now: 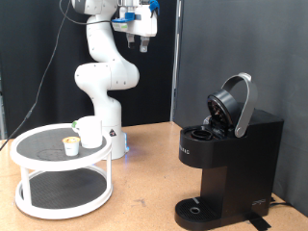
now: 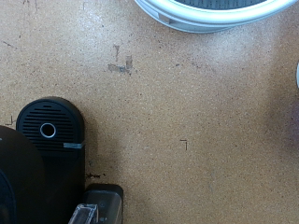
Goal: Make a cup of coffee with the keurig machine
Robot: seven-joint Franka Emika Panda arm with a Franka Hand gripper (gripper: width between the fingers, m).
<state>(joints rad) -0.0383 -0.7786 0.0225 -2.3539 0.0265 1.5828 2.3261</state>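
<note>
Fingers of the gripper (image 1: pixel 142 40) hang high above the table (image 1: pixel 144 173), apart. The keurig machine (image 1: pixel 229 159) stands lid-up at the exterior view's right, the cup (image 1: pixel 89 132) on the round stand (image 1: pixel 60 183) at its left.

Small white lettering running horizontally on the front of the keurig machine (image 1: pixel 187 146), just below its open lid; too small to read for certain. Nothing legible elsewhere in the exterior view or the wrist view.
</note>
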